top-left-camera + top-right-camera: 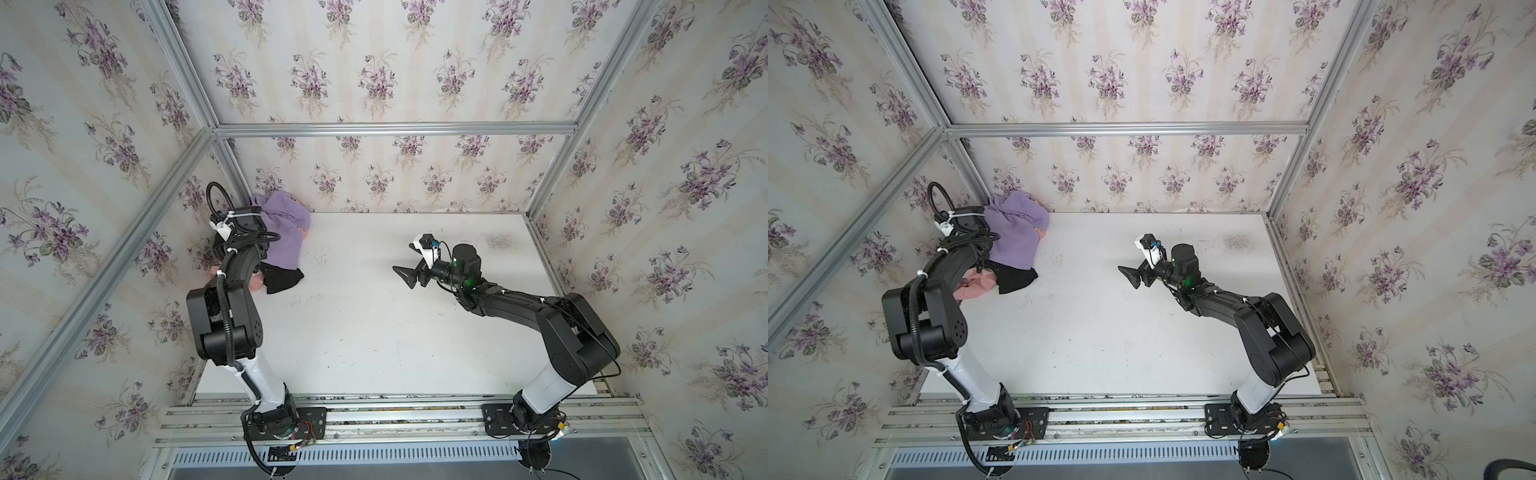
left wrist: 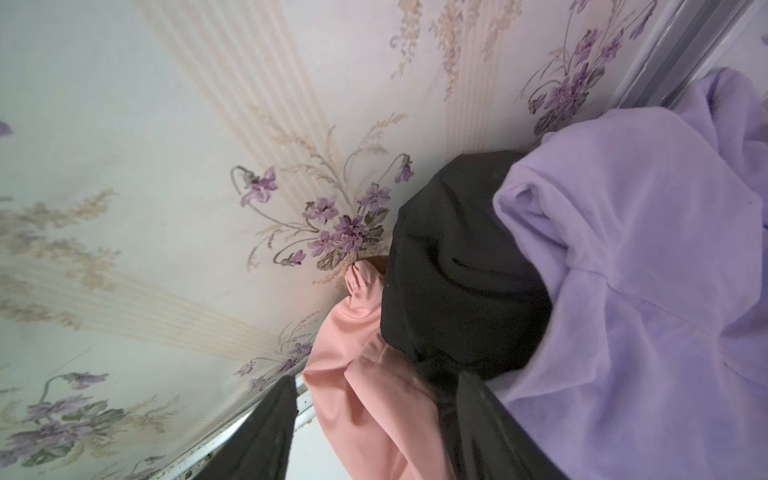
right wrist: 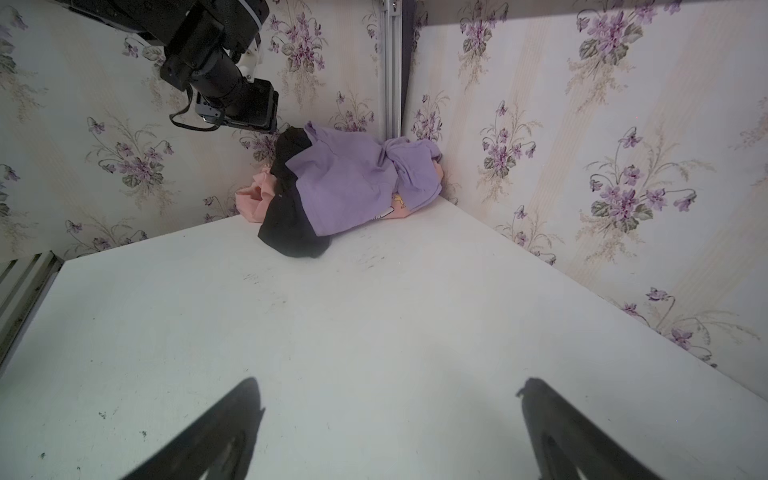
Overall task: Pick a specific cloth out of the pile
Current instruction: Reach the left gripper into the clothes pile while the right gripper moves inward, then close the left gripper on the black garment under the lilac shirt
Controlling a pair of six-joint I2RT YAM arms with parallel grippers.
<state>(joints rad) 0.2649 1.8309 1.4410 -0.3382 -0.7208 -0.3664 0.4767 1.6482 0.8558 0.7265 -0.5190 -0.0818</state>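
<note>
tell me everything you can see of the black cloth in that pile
The black cloth is plain, matte, soft fabric, crumpled, no print visible. It lies in the pile in the far left corner of the white table, mostly under the lilac cloth, with the salmon-pink cloth against it on the wall side. One end spills onto the bare tabletop; another bulges up by the wall, where the left gripper, jaws apart, sits over it, one finger seemingly touching the fabric.

The pile (image 1: pixel 284 237) is jammed into a corner between 2 walls (image 1: pixel 332 183); only its table (image 1: pixel 374 332) side is open.
</note>
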